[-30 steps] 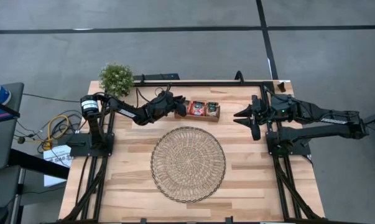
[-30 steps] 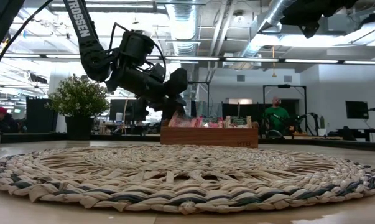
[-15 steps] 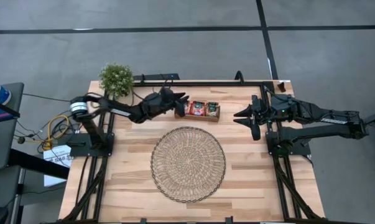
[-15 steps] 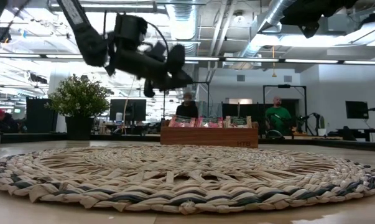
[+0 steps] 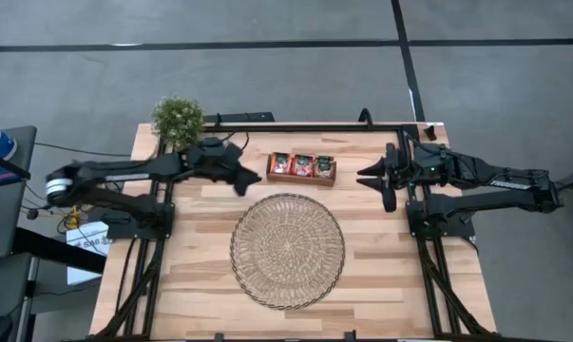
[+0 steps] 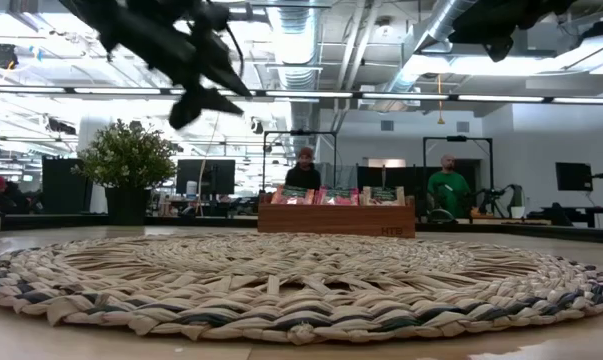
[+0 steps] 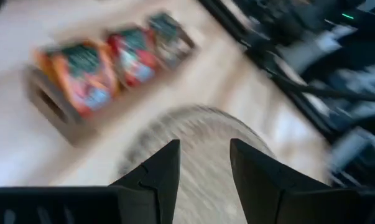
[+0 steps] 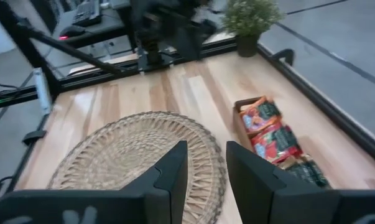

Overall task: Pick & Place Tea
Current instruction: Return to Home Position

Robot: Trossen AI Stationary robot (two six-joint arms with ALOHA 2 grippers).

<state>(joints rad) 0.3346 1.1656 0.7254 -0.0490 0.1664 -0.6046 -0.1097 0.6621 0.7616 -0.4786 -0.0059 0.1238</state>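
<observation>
The tea sachets (image 5: pixel 301 164) stand upright in a small wooden tray (image 5: pixel 301 179) at the far middle of the table, red-orange ones to the left and darker ones to the right; they also show in the left wrist view (image 7: pixel 106 65) and the right wrist view (image 8: pixel 274 134). My left gripper (image 5: pixel 247 181) hangs open and empty (image 7: pixel 204 168) above the table, left of the tray and clear of it. My right gripper (image 5: pixel 373 176) waits open and empty (image 8: pixel 206 165), held high to the right of the tray.
A round woven straw mat (image 5: pixel 287 249) lies in the middle of the table, nearer than the tray. A potted plant (image 5: pixel 178 119) stands at the far left corner. Black frame rails run along both table sides. People (image 6: pixel 442 185) stand in the room beyond.
My left gripper has drawn back from the tray's left end toward the table's left edge and risen well above the table, tipping from a steep downward point to nearer level. It carries nothing. The tray's left sachets, covered by the gripper before, now show.
</observation>
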